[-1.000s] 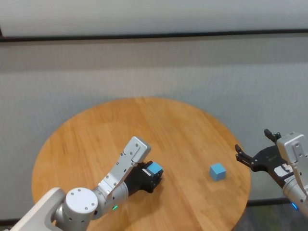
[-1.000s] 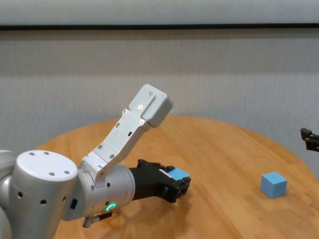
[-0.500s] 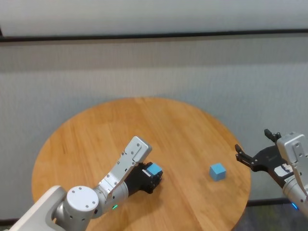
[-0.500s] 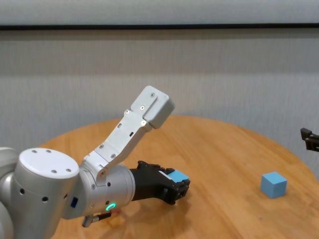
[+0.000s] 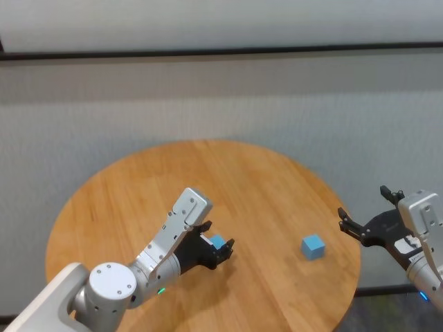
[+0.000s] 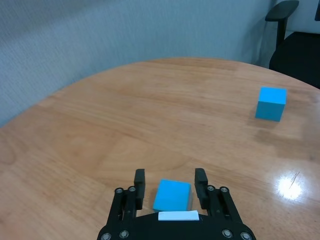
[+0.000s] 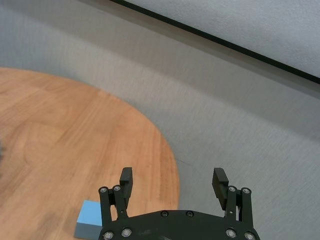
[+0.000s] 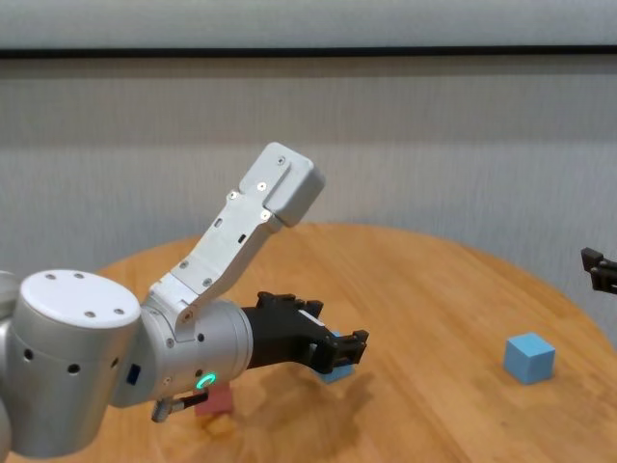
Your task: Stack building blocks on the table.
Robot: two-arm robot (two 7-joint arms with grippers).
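Observation:
One light blue block (image 6: 172, 195) rests on the table (image 5: 173, 187), between the fingers of my left gripper (image 6: 170, 182). The gripper is open, with a narrow gap on each side of the block. The same block (image 5: 217, 242) shows in the head view, and in the chest view the block (image 8: 336, 370) lies just below the fingertips. A second light blue block (image 5: 313, 246) sits alone near the table's right edge. Behind my left forearm a pink block (image 8: 214, 400) stands on the table; the head view hides it. My right gripper (image 5: 363, 202) hovers open off the table's right edge.
The round wooden table (image 8: 434, 289) stands before a grey wall. My left forearm (image 8: 231, 227) slants over its near left part. A dark chair (image 6: 292, 30) shows beyond the table's far side in the left wrist view.
My left gripper, shut on the blue block before, has opened and lifted slightly, leaving the block on the table. The right arm and the other blue block have not moved.

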